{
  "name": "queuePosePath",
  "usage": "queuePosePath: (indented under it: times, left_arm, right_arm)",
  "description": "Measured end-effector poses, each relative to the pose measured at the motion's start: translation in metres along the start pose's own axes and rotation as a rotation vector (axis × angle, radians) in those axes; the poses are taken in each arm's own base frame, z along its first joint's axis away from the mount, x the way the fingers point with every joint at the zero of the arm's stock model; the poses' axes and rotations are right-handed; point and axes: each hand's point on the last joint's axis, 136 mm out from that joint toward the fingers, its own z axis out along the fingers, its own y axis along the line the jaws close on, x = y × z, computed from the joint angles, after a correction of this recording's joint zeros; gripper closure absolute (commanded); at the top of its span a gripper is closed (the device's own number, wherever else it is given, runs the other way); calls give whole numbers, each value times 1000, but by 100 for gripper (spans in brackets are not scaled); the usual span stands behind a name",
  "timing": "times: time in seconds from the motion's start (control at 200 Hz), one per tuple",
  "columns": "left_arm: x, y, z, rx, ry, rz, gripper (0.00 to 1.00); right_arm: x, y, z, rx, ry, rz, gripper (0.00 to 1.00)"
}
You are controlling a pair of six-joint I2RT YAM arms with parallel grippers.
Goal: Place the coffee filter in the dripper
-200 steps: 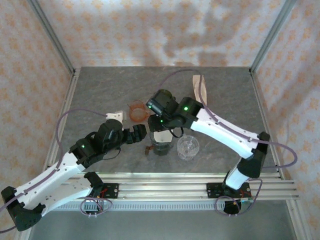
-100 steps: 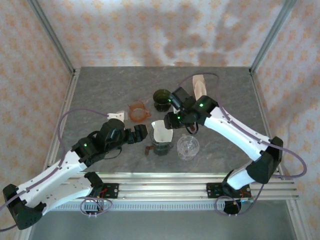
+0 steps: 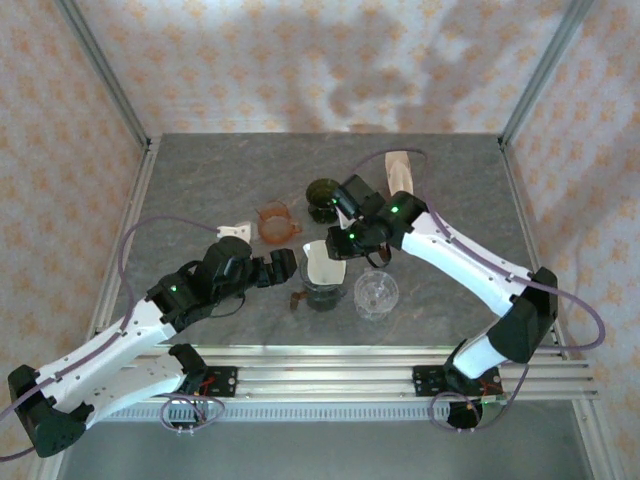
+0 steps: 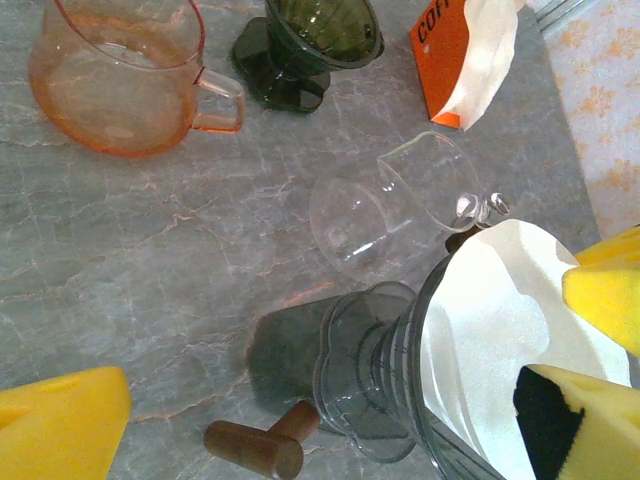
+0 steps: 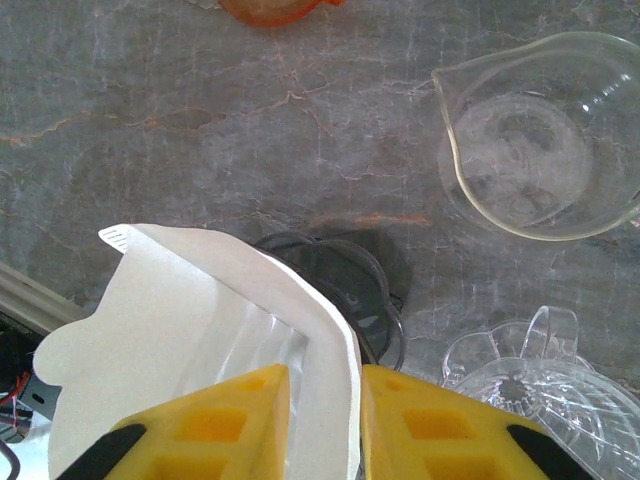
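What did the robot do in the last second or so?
The right arm swung rightward, uncovering the green dripper; the right tool was closing on the rim of the white filter standing in the grey dripper. The left tool stayed open beside it, and the orange cup kept its place.

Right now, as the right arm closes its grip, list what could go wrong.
The right end effector is closing on the filter rim; pulling away unreleased could drag it out of the dripper.
The filter sits lopsided, one side sticking high; it may flop out.
The glass pitcher is close by; a wide retreat might knock it.
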Motion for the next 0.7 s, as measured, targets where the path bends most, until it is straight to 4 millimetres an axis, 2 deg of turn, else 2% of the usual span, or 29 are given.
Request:
queuePosePath:
  times: [0.075,0.175,0.535,0.701]
  left_arm:
    - [0,-1,1,3,1,0,0]
    - [0,-2,1,6,2,0,0]
    - [-4,-12,-1,44,2,-4,0]
    - [-2,-24,8,75,31,-3,0]
  right_arm:
    - [1,1,0,-5,3,-1,85]
    - [1,2,0,-9,6,-2,100]
    - [3,1,-1,134,-70,-82,100]
    - [4,-1,-3,210,-107,-125,100]
